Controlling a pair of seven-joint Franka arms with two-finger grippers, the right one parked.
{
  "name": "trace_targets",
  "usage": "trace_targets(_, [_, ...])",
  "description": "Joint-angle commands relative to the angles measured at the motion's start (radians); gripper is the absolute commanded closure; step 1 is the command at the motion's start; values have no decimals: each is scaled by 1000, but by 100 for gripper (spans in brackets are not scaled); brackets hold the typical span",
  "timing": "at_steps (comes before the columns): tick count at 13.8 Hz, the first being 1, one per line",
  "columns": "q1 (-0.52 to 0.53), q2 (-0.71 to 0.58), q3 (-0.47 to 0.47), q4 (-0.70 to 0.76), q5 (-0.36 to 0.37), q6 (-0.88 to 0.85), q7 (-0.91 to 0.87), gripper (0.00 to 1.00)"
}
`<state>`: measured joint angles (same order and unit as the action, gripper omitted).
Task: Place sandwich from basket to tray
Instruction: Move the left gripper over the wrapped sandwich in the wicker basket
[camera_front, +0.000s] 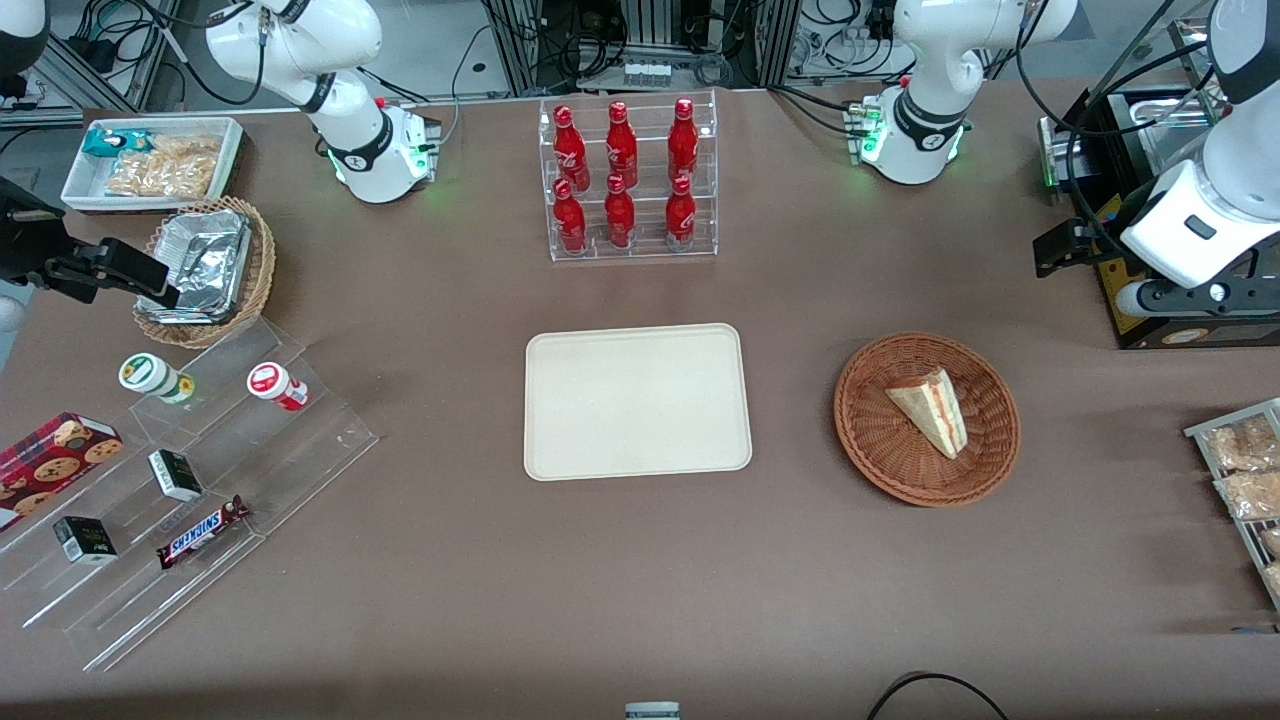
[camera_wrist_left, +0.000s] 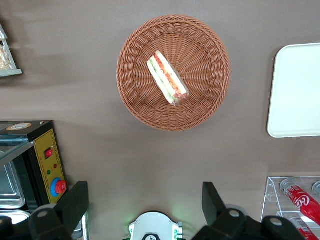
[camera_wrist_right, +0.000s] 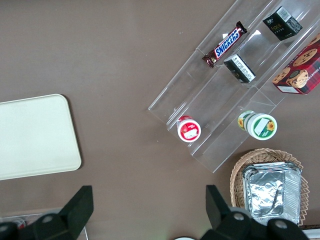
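1. Sandwich (camera_wrist_left: 167, 78) lies flat in the basket (camera_wrist_left: 205, 102), tray (camera_front: 560, 440) bare beside it.
2. Pincer (camera_wrist_left: 145, 202) spread wide, high above the desk, nothing held.
3. Likely light, soft, squashable: grip gently across the bread faces, mid-wedge.

Even, bright overhead light fills the scene, and the matte brown tablecloth (camera_front: 640, 580) shows no glare. Shadows are soft and short: a faint one rims the round reddish-brown wicker basket (camera_front: 985, 455). Highlights glint on the clear acrylic stepped shelf (camera_front: 300, 450) and the crumpled foil containers (camera_front: 200, 262). The open black-fingered gripper (camera_wrist_left: 145, 200) looks reasonably sharp, even this close. The front view darkens slightly along its near edge.
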<state>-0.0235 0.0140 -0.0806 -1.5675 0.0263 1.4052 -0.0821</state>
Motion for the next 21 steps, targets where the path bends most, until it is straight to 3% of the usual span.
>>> trace_targets(1, [-3,14,2,20,-10,-8,18,0])
trace_targets(9, [-4,63,2,-87,-13,4,18,0])
trace_targets(21, [-6,70,2,-461,-6,433,-4,0])
